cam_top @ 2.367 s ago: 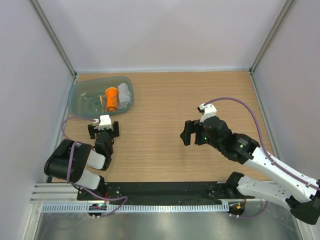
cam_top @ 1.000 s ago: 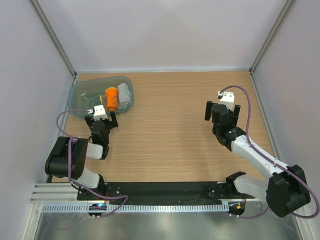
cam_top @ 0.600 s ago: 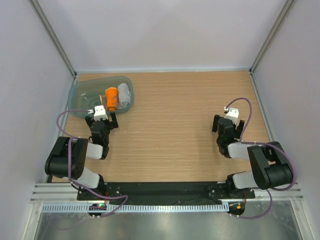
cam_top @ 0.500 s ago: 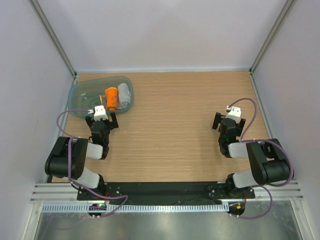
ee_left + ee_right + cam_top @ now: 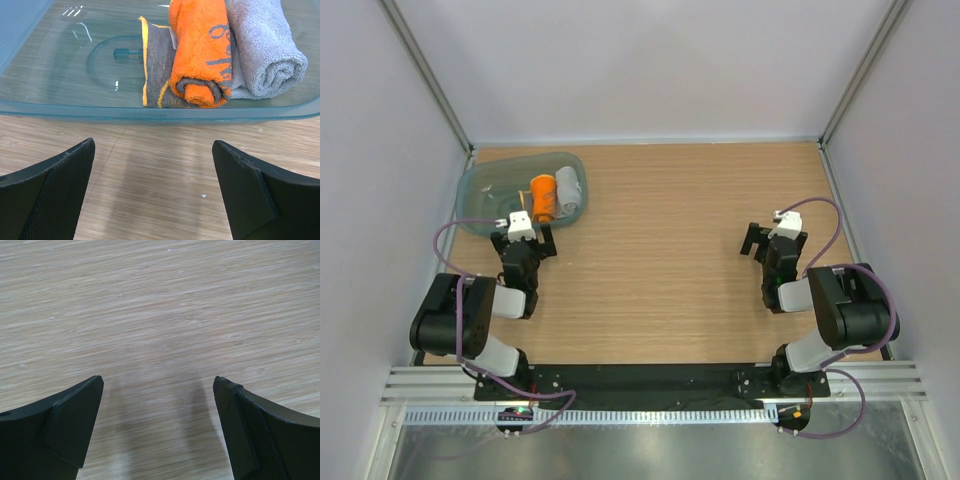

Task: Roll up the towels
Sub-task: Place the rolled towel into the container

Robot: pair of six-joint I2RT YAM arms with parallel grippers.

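Note:
The orange towel (image 5: 542,197) and the light grey towel (image 5: 567,190) lie rolled side by side in the teal tub (image 5: 485,190) at the back left. In the left wrist view the orange roll (image 5: 200,47) shows a grey face and a loose flat end, with the grey roll (image 5: 265,47) to its right. My left gripper (image 5: 523,243) is open and empty, low over the table just in front of the tub; it also shows in the left wrist view (image 5: 152,150). My right gripper (image 5: 773,243) is open and empty at the right; in the right wrist view (image 5: 157,385) it is over bare wood.
The wooden table (image 5: 660,230) is walled on three sides by grey panels. The tub's near rim (image 5: 150,112) lies just beyond my left fingers. Both arms are folded back near their bases at the front edge.
My right arm has drawn back from the table's middle to the right and folded down close to its base. My left gripper moved slightly towards the tub, then stayed still.

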